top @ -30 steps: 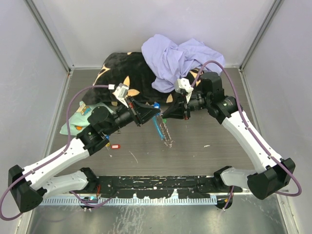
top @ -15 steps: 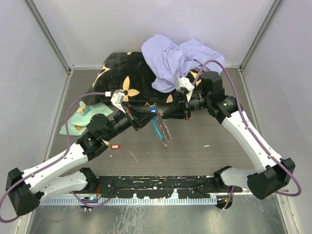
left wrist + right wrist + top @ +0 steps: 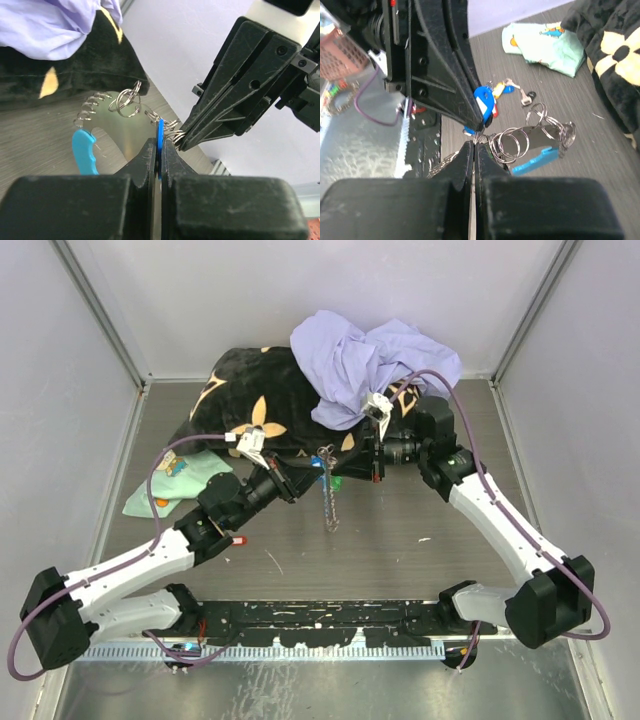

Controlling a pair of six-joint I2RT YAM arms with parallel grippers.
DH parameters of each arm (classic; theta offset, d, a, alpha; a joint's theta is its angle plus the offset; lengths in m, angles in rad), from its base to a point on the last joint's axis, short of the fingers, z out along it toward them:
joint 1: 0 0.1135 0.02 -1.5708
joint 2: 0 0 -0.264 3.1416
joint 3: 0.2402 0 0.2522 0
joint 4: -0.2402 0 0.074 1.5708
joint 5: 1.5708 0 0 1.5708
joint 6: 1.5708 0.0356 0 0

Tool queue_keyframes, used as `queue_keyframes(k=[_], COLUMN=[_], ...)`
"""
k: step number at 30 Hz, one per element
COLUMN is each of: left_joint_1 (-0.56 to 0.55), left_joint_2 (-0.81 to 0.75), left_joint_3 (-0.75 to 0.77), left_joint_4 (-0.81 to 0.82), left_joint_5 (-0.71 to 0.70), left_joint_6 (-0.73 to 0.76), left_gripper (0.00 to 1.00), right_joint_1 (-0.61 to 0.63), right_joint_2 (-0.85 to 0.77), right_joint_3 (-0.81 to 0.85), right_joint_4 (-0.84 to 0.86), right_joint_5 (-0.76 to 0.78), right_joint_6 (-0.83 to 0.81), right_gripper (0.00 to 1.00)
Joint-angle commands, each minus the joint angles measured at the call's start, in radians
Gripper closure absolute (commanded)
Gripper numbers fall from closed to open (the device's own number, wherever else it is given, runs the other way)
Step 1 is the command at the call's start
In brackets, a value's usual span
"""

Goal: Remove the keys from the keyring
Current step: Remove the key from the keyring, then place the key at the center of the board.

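Evidently, keyring [image 3: 327, 505] long axis vertical.

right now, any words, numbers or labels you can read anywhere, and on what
None can be read.
The mint-green cloth has small printed pictures, too blurred to show lettering.
The blue tag shows no lettering I can make out, and the coloured tags on the keys near it are too small to tell.
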Motion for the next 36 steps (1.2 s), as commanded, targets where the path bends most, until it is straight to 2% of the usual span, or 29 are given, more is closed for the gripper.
queue_keyframes(k=[1,9,15,18,20,23,29,31,33,36], left_joint_1=[-0.024,-0.038,-0.058,-0.057,-0.057,-0.052,-0.019,0.0,0.035,0.156], left_joint_2=[-0.038,0.074,0.099,0.058,0.022,-0.022,-0.113,-0.142,-0.161,-0.145], left_joint_3=[-0.008,0.026,0.019,-0.018,-0.024,-0.018,-0.008,-0.026,-0.044,-0.096], left_joint_4=[-0.035,-0.032,-0.108,-0.085,-0.101,-0.156,-0.39,-0.445,-0.49,-0.504], left_joint_5=[-0.16,-0.196,-0.275,-0.316,-0.332,-0.301,-0.238,-0.193,-0.14,0.0], left_joint_6=[0.069,0.043,0.068,0.084,0.12,0.181,0.174,0.161,0.132,0.054], left_gripper=[1.0,1.0,1.0,1.0,1.0,1.0,1.0,1.0,1.0,1.0], right_joint_1=[-0.003,0.002,-0.024,-0.019,-0.01,-0.008,-0.033,-0.059,-0.092,-0.136], right_joint_2=[0.008,0.07,0.113,0.109,0.091,0.055,-0.036,-0.057,-0.087,-0.111], right_joint_3=[-0.085,-0.197,-0.279,-0.281,-0.273,-0.287,-0.259,-0.255,-0.264,-0.268], right_joint_4=[0.398,0.646,0.779,0.779,0.721,0.706,0.38,0.299,0.288,0.253], right_joint_5=[0.024,0.186,0.273,0.228,0.188,0.094,-0.019,-0.082,-0.129,-0.171], right_joint_6=[0.338,0.605,0.708,0.656,0.569,0.466,0.094,0.023,-0.003,-0.029], right_gripper=[0.99,0.99,0.99,0.99,0.99,0.99,0.99,0.99,0.99,0.99])
